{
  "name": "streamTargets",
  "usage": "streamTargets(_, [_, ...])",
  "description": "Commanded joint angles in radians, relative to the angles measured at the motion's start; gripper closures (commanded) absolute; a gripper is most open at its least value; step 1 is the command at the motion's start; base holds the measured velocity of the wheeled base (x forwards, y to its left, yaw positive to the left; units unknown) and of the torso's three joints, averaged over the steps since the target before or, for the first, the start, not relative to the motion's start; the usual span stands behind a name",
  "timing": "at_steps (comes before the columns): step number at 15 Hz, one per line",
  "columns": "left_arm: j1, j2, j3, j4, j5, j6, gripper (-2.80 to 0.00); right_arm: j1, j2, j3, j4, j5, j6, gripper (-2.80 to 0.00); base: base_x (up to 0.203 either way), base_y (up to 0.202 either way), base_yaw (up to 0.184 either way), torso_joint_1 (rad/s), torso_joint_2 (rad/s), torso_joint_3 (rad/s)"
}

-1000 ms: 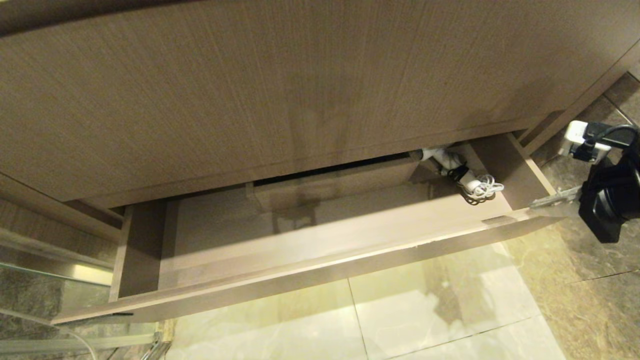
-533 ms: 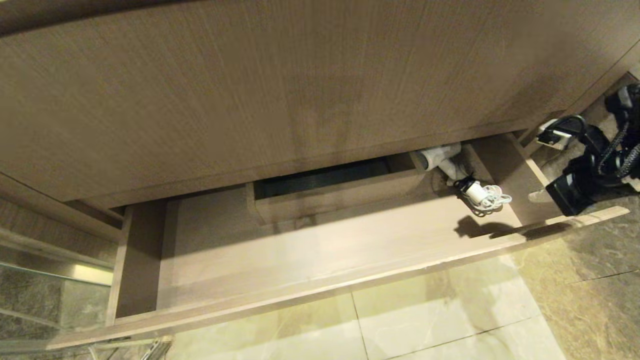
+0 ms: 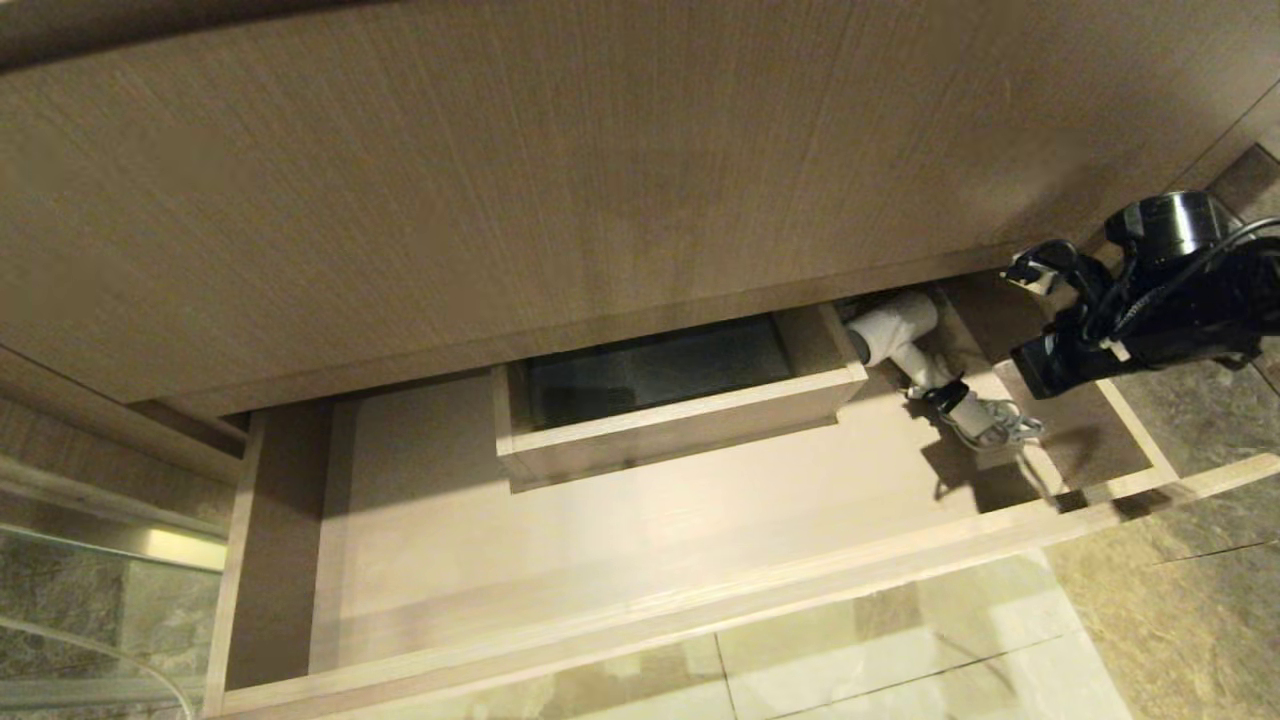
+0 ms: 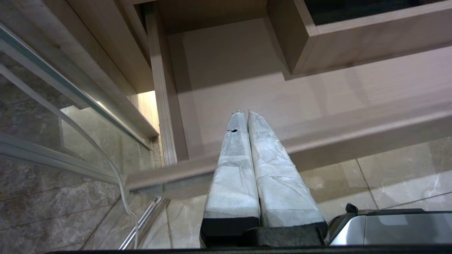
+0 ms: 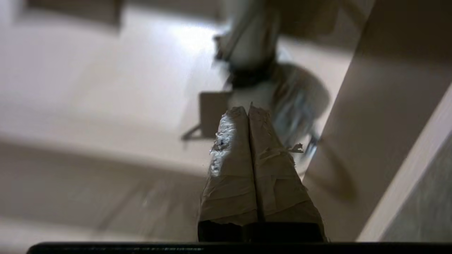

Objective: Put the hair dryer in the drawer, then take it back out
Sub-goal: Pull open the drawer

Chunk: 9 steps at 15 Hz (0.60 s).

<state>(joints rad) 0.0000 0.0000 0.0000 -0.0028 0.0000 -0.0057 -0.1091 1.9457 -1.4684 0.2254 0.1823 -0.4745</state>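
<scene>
Drawer: the wide wooden drawer [image 3: 700,590] now stands far further out of the cabinet than a second ago; its front edge has slid toward the bottom of the head view and most of its floor is bare to sight.
Inner box: a small wooden compartment [image 3: 680,420] with a dark lining, only a slit a moment back, now shows whole near the drawer's rear middle.
Hair dryer: the white hair dryer [image 3: 900,335] lies in the drawer's right rear corner, just beside the inner box, its barrel partly under the counter edge above; the handle points forward and the bundled white cord [image 3: 995,425] with its black tie rests on the drawer floor at its end.
Right hand: the right hand [image 5: 247,111] has swung from outside the drawer's right end to a place over the right side wall, fingers pressed together and empty, aimed toward the dryer's handle and cord but apart from them.
Left hand: the left hand [image 4: 243,113] is parked low in front of the drawer's left end, fingers clenched on nothing.
Meaning: the storing half looks done and the drawer reopened, so the retrieval seems in hand.
Next need: in my judgement the right hand must spread its fingers before it can take the handle.
Risk: the loose cord may snag or trail on the lift.
</scene>
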Motion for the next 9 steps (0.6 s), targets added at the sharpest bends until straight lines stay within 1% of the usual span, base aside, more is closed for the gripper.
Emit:
streamTargets(1, [0.000,0.002,0.000,0.000,0.000,0.000,0.00,-0.002,0.113,-0.069,-0.011,0.002,-0.005,0.00,0.000,0.000,0.000,0.000,0.00,0.000])
streamTargets(4, [0.000,0.000,0.000,0.000,0.001,0.000,0.00,-0.015,0.215,-0.173,-0.021,0.002,-0.020,0.00,0.000,0.000,0.000,0.000,0.00,0.000])
streamTargets(5, [0.000,0.000,0.000,0.000,0.002,0.000,0.00,-0.017,0.239,-0.185,-0.022,0.001,-0.023,-2.80,0.000,0.000,0.000,0.000,0.00,0.000])
streamTargets(9, [0.000,0.002,0.000,0.000,0.002,0.000,0.00,-0.015,0.309,-0.256,-0.008,0.014,-0.040,-2.80,0.000,0.000,0.000,0.000,0.00,0.000])
